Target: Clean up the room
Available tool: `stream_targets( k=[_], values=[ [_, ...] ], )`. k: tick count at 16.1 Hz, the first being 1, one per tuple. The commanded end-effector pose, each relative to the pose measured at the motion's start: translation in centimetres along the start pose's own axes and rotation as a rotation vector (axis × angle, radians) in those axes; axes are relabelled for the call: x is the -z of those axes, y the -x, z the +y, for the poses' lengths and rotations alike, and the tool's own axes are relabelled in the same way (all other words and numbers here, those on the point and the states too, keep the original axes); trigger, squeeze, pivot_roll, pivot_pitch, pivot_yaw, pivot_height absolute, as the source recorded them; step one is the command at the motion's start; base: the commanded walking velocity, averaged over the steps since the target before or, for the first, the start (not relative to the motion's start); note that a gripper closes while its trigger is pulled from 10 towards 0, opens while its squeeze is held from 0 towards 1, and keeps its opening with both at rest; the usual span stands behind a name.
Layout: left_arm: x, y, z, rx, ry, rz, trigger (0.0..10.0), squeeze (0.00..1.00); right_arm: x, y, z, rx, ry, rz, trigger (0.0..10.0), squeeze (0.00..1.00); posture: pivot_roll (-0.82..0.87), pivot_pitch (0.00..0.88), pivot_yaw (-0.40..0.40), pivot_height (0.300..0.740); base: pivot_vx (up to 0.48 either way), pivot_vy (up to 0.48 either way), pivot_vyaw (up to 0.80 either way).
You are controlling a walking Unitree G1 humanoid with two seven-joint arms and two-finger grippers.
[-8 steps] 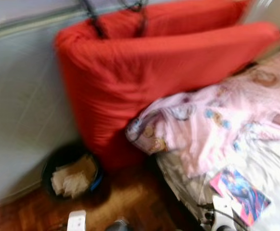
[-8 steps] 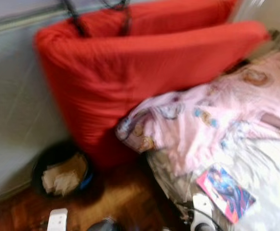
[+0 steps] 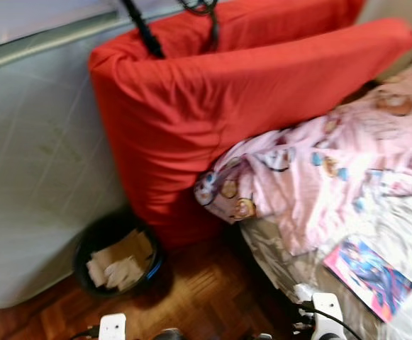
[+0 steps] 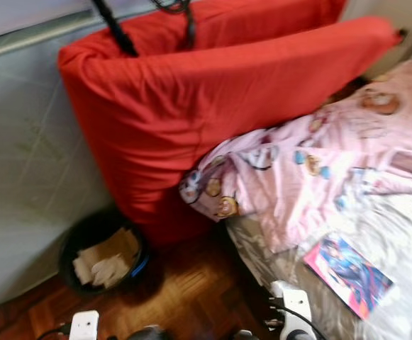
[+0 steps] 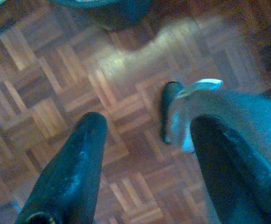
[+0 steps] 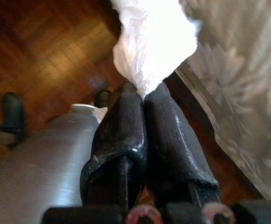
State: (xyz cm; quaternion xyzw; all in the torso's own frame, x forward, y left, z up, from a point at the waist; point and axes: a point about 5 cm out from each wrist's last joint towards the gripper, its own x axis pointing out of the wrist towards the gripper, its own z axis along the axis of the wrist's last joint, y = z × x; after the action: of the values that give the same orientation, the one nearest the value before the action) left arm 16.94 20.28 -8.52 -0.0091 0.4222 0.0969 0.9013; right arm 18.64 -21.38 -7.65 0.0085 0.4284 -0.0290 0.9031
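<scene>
A black waste bin (image 3: 84,246) holding crumpled brown and white paper (image 3: 120,263) stands on the parquet floor at the foot of a red mattress (image 3: 213,120). In the right wrist view my right gripper (image 6: 143,95) is shut on a crumpled white tissue (image 6: 149,42), low beside the bed's edge. My left gripper (image 5: 148,122) hangs open over bare parquet, nothing between its fingers. A colourful magazine (image 3: 369,278) lies on the bed at the right.
The red mattress leans on a pale grey upright mattress (image 3: 35,163). A pink patterned blanket (image 3: 319,170) spills off the bed towards the floor. The bed's pale sheet (image 6: 238,84) is close beside my right gripper. Dark cables (image 3: 142,28) hang over the mattress top.
The camera has shifted a little and the picture has sharpened. Bin, mattress and blanket keep their places relative to each other.
</scene>
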Motion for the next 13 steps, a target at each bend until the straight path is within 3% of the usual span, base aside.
stream_targets(
  k=[1,13],
  values=[
    [1.18,0.31,0.68,-0.017,0.011,0.042,10.0,0.0,0.99,0.12,0.51,-0.011,-0.014,0.034,10.0,0.0,-0.04,0.222,-0.008,0.74,0.0,0.285,0.0],
    [1.36,0.36,0.69,-0.017,0.015,0.046,10.0,0.0,0.95,0.12,0.44,-0.011,-0.014,0.034,10.0,0.0,-0.04,0.222,-0.01,0.74,0.0,0.282,0.0]
  ],
)
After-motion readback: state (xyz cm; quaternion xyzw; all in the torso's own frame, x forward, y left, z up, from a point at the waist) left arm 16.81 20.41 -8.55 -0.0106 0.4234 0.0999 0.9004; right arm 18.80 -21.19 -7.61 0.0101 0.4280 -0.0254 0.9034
